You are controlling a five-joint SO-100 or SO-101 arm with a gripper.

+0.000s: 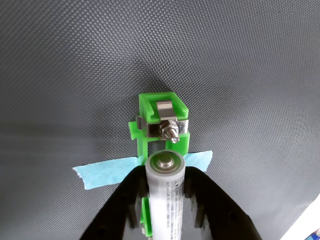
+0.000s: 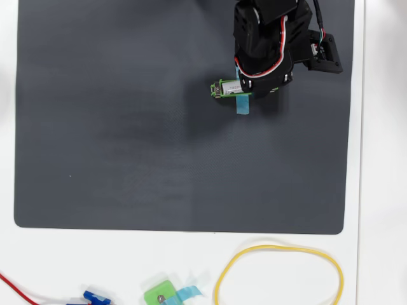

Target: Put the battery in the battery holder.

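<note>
Overhead view: mat (image 2: 127, 127) covers most of table (image 2: 381, 190). Battery holder (image 2: 219, 89) on mat, upper right of centre, tape strip (image 2: 242, 105) across it, arm (image 2: 267, 38) over its right part. Wrist view: battery (image 1: 165, 190) between gripper (image 1: 167, 200) fingers, lengthwise above holder, possibly partly seated. Off mat, bottom edge: wire loop (image 2: 280, 273) right, small taped piece (image 2: 160, 294) left of it, connector (image 2: 95, 297) further left.

Battery (image 1: 165, 197): smooth satin metal can, printed label. Battery holder (image 1: 162, 112): glossy green plastic, shiny metal clip and screw. Mat (image 1: 75, 75): matt woven-textured, probably rubber or fabric. Gripper (image 1: 165, 210): black matt plastic.
</note>
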